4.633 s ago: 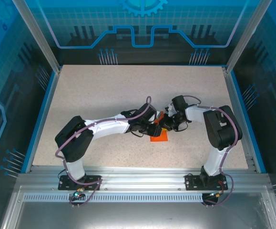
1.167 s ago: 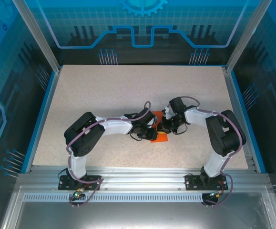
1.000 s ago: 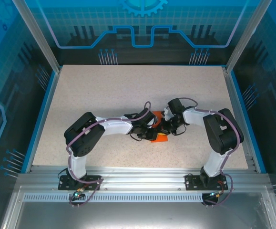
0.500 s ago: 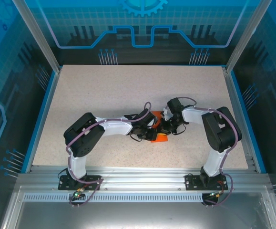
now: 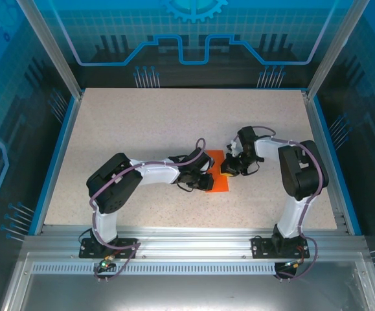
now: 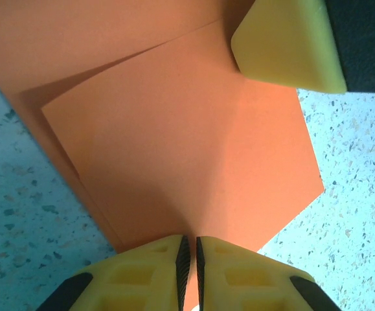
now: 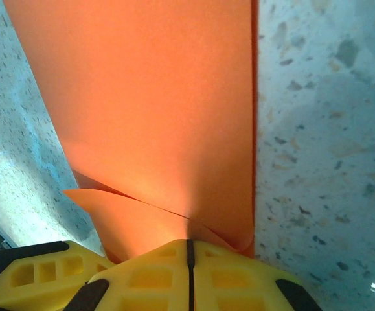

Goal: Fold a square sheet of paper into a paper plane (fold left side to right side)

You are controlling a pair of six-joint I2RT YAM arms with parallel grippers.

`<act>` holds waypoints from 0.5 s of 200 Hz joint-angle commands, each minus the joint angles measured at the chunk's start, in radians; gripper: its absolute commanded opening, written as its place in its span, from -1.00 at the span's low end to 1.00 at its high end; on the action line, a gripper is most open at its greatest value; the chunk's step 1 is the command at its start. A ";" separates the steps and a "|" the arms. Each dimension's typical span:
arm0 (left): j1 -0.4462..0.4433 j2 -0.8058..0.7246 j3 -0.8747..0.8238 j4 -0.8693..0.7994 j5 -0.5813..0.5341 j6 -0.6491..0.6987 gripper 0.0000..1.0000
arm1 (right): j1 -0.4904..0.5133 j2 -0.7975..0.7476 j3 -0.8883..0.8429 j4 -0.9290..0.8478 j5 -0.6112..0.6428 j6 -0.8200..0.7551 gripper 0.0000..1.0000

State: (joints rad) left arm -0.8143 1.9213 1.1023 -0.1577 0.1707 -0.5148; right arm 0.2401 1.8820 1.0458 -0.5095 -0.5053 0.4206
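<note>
Two arms meet over a square sheet of thin orange-red paper [image 5: 217, 186], which lies a little right of centre on the speckled beige tabletop [image 5: 142, 123], doubled over on itself. In the overhead view the left gripper [image 5: 204, 183] covers the sheet's near-left part and the right gripper [image 5: 228, 170] its right edge, so only one strip of orange shows and the outline cannot be traced. The left wrist view shows an upper layer of the sheet [image 6: 187, 142] lying askew on a lower layer, whose edge peeps out along the left. There the left gripper [image 6: 190, 241] has its yellow fingers drawn almost together with a sliver of orange running down between them, so it does not pinch the sheet's near corner. A yellow fingertip [image 6: 284, 42] of the right gripper, cut off by the frame's top edge, sits at the far-right corner; contact there cannot be judged. The right wrist view shows the right gripper [image 7: 188, 245] with its fingers pressed together on a curled fold of the sheet [image 7: 161, 97], where two layers converge. The pinched part itself is hidden behind the fingertips.
</note>
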 commanded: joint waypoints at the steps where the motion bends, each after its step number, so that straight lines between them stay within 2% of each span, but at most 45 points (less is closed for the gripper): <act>1: -0.005 0.025 -0.047 -0.142 -0.044 0.024 -0.64 | -0.044 0.037 0.038 0.016 0.122 -0.022 -0.85; 33: -0.006 0.001 -0.049 -0.138 -0.036 0.022 -0.62 | -0.049 0.033 0.040 0.006 0.116 -0.028 -0.85; 75: -0.006 -0.098 -0.003 -0.116 0.027 0.033 -0.56 | -0.048 0.043 0.012 0.030 0.084 -0.021 -0.86; 100: -0.005 -0.094 0.048 -0.093 0.075 0.040 -0.56 | -0.049 0.045 0.003 0.039 0.074 -0.019 -0.86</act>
State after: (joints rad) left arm -0.8154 1.8572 1.0943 -0.2272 0.1864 -0.5095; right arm 0.2150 1.8912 1.0622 -0.5011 -0.4984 0.4095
